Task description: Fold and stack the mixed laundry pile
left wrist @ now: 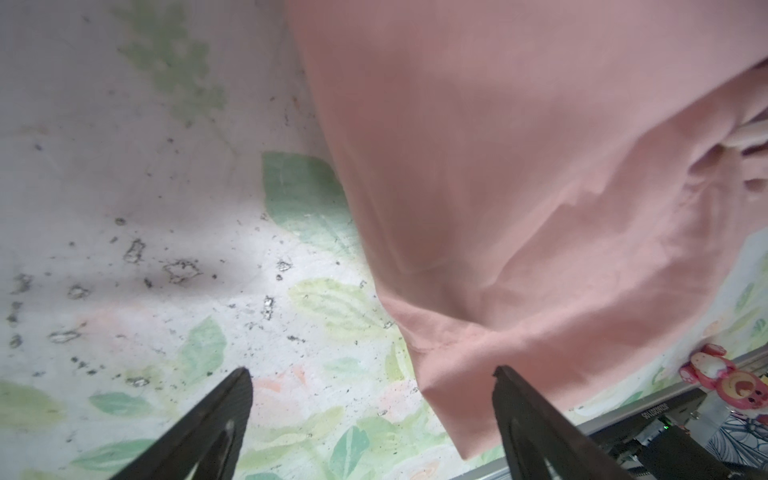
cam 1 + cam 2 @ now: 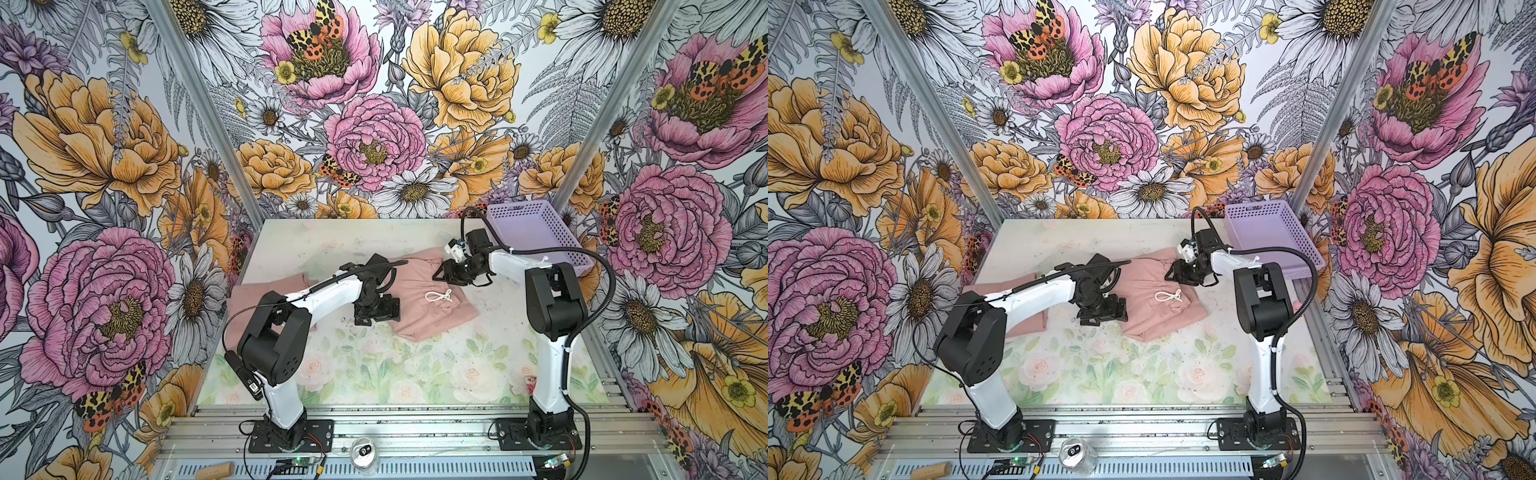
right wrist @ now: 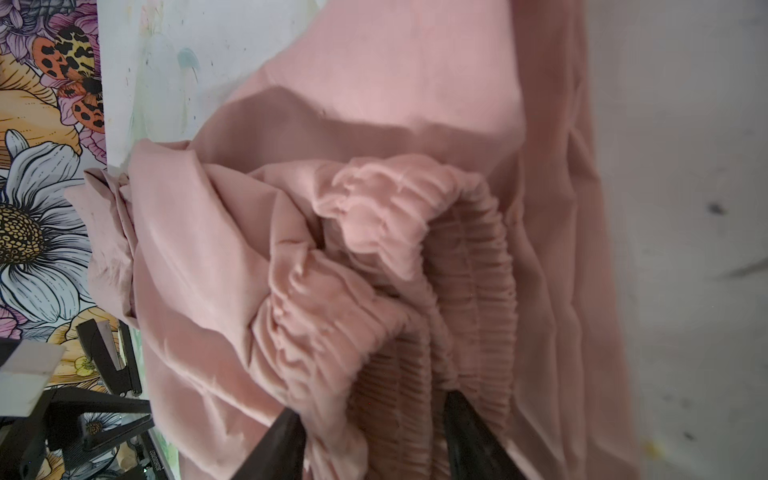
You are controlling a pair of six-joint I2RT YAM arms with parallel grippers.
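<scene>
I read this as the fold of the drawstring piece point(image 2: 419, 309), which lies rumpled just past the middle of the tabletop point(image 2: 374, 374), toward 1 o'clock. Its white drawstring point(image 2: 438, 296) lies loose on top.

The right gripper point(image 2: 445, 272) sits at the piece's right edge, about 2 o'clock on the cloth. In its wrist view the jaws stand partly apart with the gathered waistband point(image 3: 415, 257) bunched between them. I cannot tell whether they bear on it or merely straddle it.

The left gripper point(image 1: 370, 372) is spread wide and holds nothing. It hangs at the piece's 9 o'clock edge, with one finger over the hem and one over bare tabletop.

To my eye the waistband must go down flat first. Then I would close the left gripper on that hem and bring both edges over together.

The second pink garment point(image 2: 249, 291) lies flat at 9 o'clock, well apart, and looks like the base for the stack. My left arm crosses over it, so a carry there needs that arm cleared. The lilac basket point(image 2: 536, 232) stands at 2 o'clock, close behind the right arm. The loose drawstring could catch a finger.
</scene>
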